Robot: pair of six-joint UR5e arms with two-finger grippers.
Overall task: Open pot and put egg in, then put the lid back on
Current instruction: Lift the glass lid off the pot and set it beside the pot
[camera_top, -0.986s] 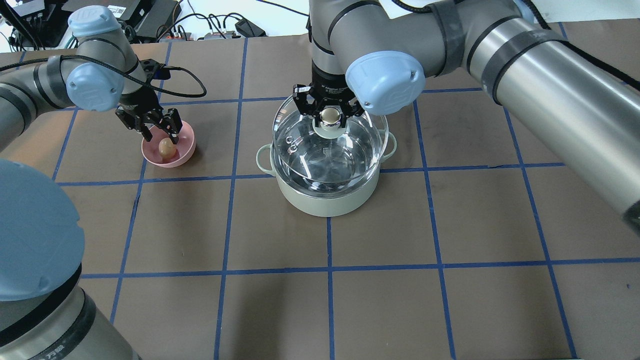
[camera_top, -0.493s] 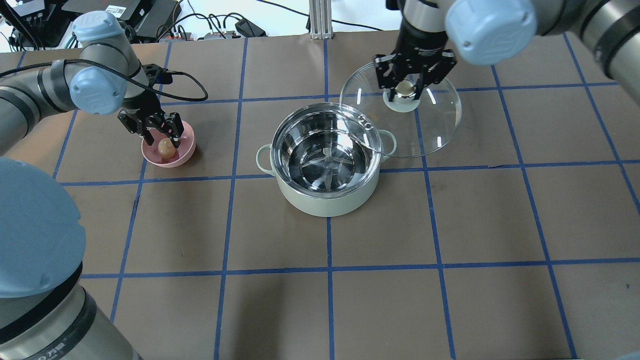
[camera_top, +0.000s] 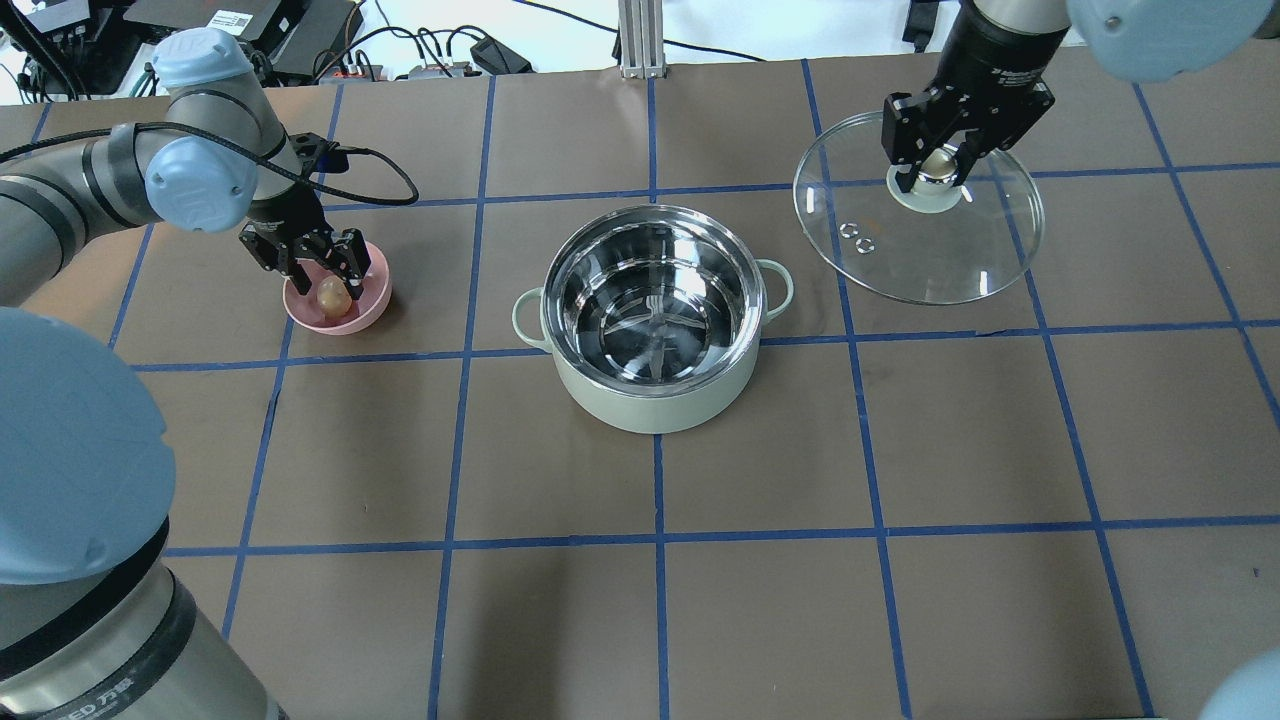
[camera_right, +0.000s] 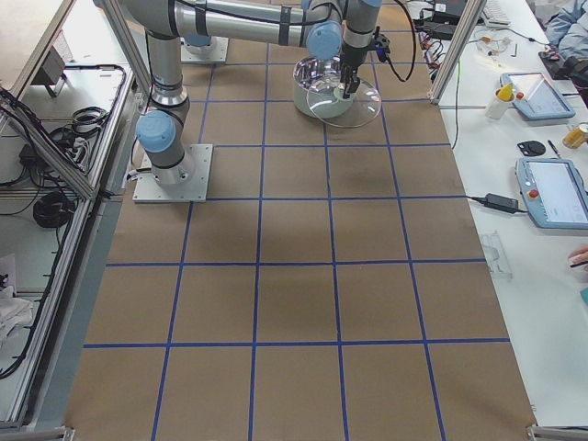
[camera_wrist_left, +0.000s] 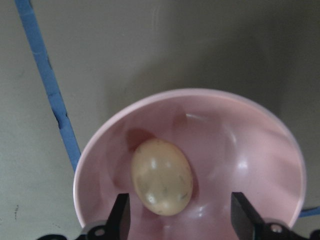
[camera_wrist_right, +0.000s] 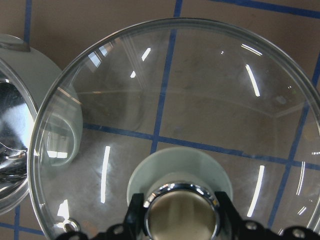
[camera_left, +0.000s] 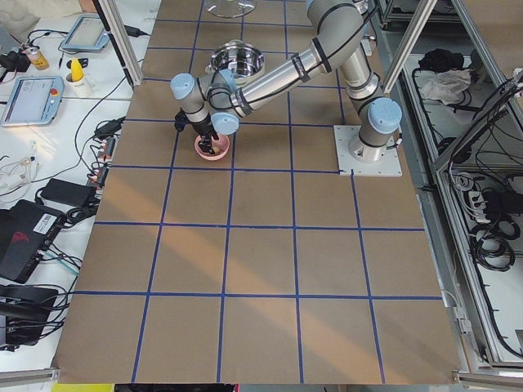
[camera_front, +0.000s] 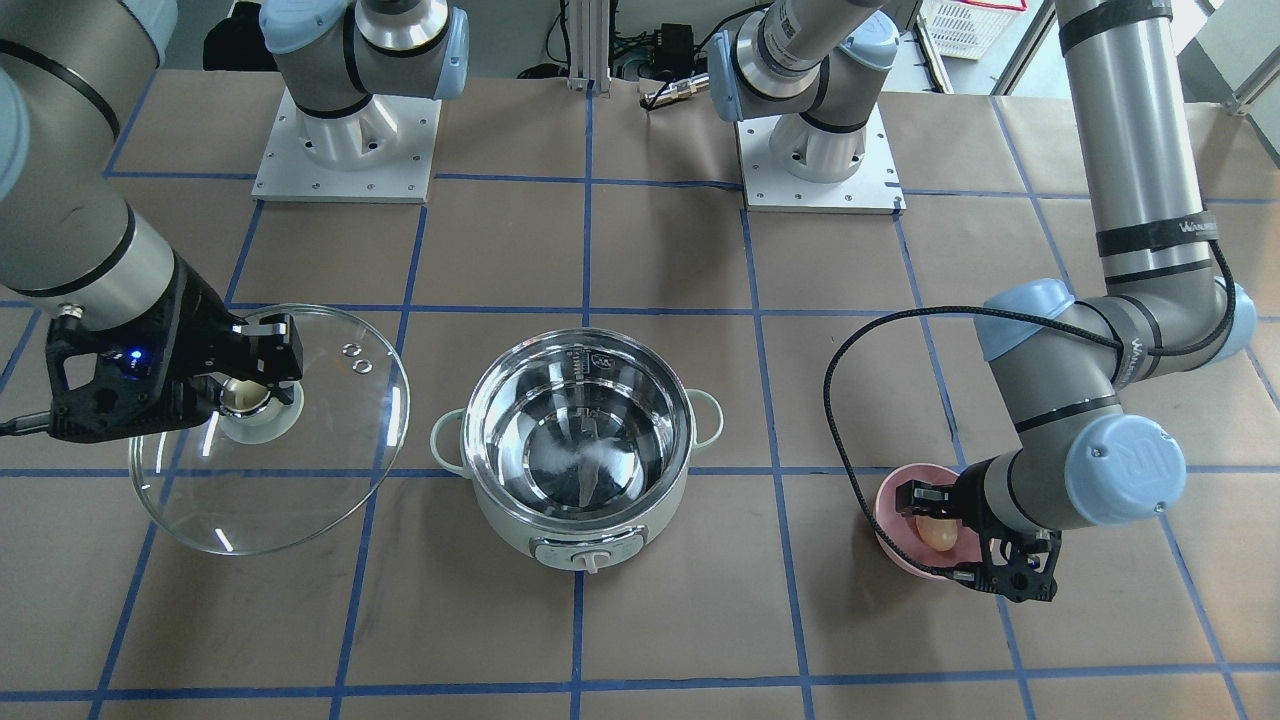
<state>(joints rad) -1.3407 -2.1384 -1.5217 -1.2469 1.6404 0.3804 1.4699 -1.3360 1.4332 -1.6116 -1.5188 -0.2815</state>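
The pale mint pot (camera_top: 650,405) stands open at mid-table, its steel inside empty; it also shows in the front view (camera_front: 520,530). My right gripper (camera_top: 935,170) is shut on the knob of the clear glass lid (camera_top: 930,250) and holds it to the right of the pot, clear of its rim. The lid fills the right wrist view (camera_wrist_right: 200,100). The tan egg (camera_top: 333,295) lies in a small pink bowl (camera_top: 372,305). My left gripper (camera_top: 330,285) is open and reaches down into the bowl. In the left wrist view its fingers (camera_wrist_left: 121,215) straddle the egg (camera_wrist_left: 161,176).
The table is brown paper with a blue tape grid (camera_top: 655,540). The two arm bases (camera_front: 345,150) stand on plates at the robot's side. Cables and electronics (camera_top: 300,40) lie beyond the far edge.
My right gripper has lifted the lid off the pot and carried it right and away, leaving the pot open. My left gripper has stayed open over the egg and sunk slightly into the bowl.
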